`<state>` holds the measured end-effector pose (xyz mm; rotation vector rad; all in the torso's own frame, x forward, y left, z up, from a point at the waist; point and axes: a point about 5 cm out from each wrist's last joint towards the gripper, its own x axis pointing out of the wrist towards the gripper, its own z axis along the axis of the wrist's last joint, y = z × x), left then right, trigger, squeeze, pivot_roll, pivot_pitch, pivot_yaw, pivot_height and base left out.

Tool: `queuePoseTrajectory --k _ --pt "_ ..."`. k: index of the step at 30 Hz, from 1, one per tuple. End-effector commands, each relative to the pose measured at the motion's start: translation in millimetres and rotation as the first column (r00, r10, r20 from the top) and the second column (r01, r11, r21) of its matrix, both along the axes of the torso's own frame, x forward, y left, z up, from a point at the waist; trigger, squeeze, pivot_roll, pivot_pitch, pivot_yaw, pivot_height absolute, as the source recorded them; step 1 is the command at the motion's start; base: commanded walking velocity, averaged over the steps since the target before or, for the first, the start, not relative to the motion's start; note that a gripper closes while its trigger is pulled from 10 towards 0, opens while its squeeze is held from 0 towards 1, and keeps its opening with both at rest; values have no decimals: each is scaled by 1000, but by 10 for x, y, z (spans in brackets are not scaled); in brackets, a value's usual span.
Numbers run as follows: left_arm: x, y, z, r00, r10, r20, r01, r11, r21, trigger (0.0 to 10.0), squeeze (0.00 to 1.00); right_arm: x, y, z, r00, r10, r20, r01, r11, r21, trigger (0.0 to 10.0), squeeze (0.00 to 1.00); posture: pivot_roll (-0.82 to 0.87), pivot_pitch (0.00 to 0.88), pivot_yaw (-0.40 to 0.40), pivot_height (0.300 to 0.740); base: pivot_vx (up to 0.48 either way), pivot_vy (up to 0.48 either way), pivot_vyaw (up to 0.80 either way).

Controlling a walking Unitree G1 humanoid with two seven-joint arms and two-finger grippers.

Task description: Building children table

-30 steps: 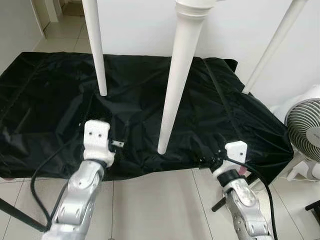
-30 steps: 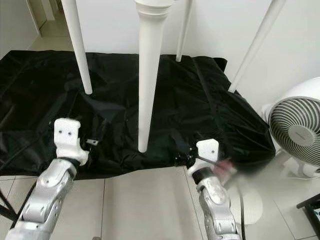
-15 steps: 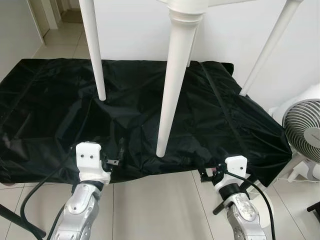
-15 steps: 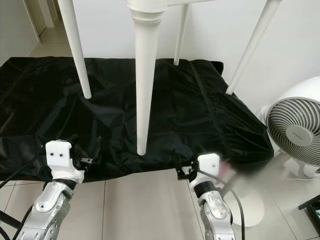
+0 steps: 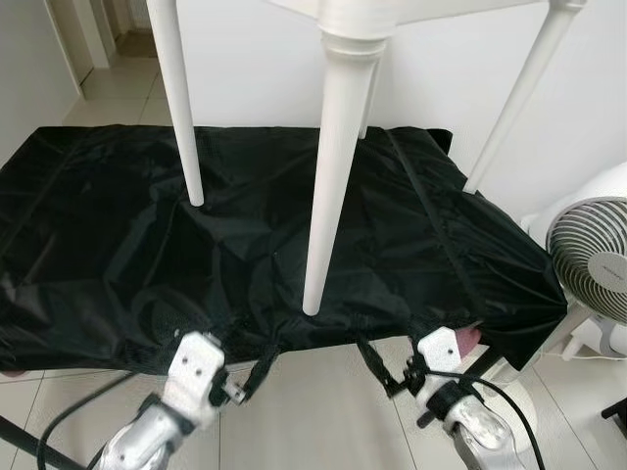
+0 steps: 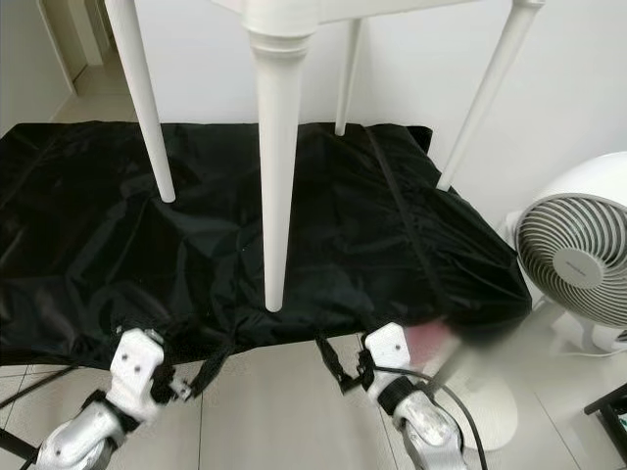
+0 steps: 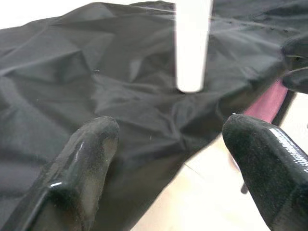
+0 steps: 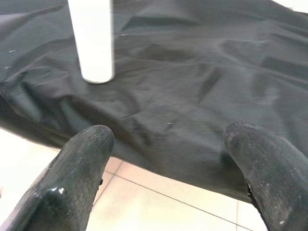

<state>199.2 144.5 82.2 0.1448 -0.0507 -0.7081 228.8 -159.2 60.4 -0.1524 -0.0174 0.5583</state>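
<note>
The white children's table [image 5: 392,15] stands on its four legs on a black fabric sheet [image 5: 118,235], at twelve o'clock from the robot. Its nearest leg [image 5: 328,186] looks stiff, smooth and probably light; grip it mid-taper. The left gripper [image 7: 168,159] and right gripper [image 8: 168,159] hover low, fingers spread wide and empty, at the sheet's near edge.

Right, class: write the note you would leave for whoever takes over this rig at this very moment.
Left gripper: open, holding nothing, low at the near edge of the black sheet.
Right gripper: open, holding nothing, at the same edge further right.
White table: upright on the sheet, four legs on, nearest leg between the grippers.
Done: table looks assembled and standing.
Left: cannot tell; check leg tightness. White fan stands close on the right.
</note>
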Motion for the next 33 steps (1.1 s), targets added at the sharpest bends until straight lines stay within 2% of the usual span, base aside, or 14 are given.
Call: queuePoseTrajectory --k 1,11,12,16,19,21,23,24,25,28,29,31,32,33 --pt "-115 8 -107 989 -139 -44 141 989 53 10000 0 -41 -12 -74 996 82 -38 -83 996 -39 10000 0 31 18 -9 740 0 0 0" --pt "-266 141 -352 972 -192 -132 210 968 136 10000 0 -163 -76 -301 970 197 -142 -215 968 -128 10000 0 37 35 -5 740 0 0 0" --pt "-271 198 -447 970 -170 -173 196 969 147 10000 0 -170 -127 -379 966 186 -180 -212 967 -141 10000 0 40 39 -1 740 0 0 0" --pt "-277 249 -541 968 -142 -208 176 972 156 10000 0 -173 -177 -450 964 166 -210 -200 968 -154 10000 0 38 39 1 740 0 0 0" --pt "-301 385 -825 945 -24 -328 86 980 177 10000 0 -196 -319 -678 951 38 -307 -96 980 -176 10000 0 26 39 15 740 0 0 0" --pt "-301 385 -825 945 -24 -328 86 980 177 10000 0 -196 -319 -678 951 38 -307 -96 980 -176 10000 0 26 39 15 740 0 0 0" --pt "-326 437 -927 928 24 -373 49 981 186 10000 0 -218 -364 -762 940 -18 -341 -50 981 -189 10000 0 23 39 15 740 0 0 0" --pt "-359 509 -1055 899 104 -426 -13 977 213 10000 0 -241 -437 -868 910 -124 -395 48 979 -196 10000 0 22 40 15 740 0 0 0" --pt "-359 509 -1055 899 104 -426 -13 977 213 10000 0 -241 -437 -868 910 -124 -395 48 979 -196 10000 0 22 40 15 740 0 0 0" --pt "-401 602 -1256 822 248 -512 -135 959 247 10000 0 -341 -536 -1057 826 -286 -486 196 954 -228 10000 0 30 39 9 740 0 0 0" --pt "-401 602 -1256 822 248 -512 -135 959 247 10000 0 -341 -536 -1057 826 -286 -486 196 954 -228 10000 0 30 39 9 740 0 0 0" --pt "-407 614 -1326 792 297 -533 -167 946 278 10000 0 -387 -544 -1112 799 -317 -511 225 946 -234 10000 0 30 39 8 740 0 0 0" --pt "-414 621 -1372 772 328 -545 -184 935 303 10000 0 -418 -548 -1148 780 -336 -527 244 940 -238 10000 0 30 39 8 740 0 0 0" --pt "-413 646 -1432 723 387 -572 -239 917 319 10000 0 -454 -553 -1189 755 -362 -547 264 931 -252 10000 0 32 39 4 740 0 0 0"
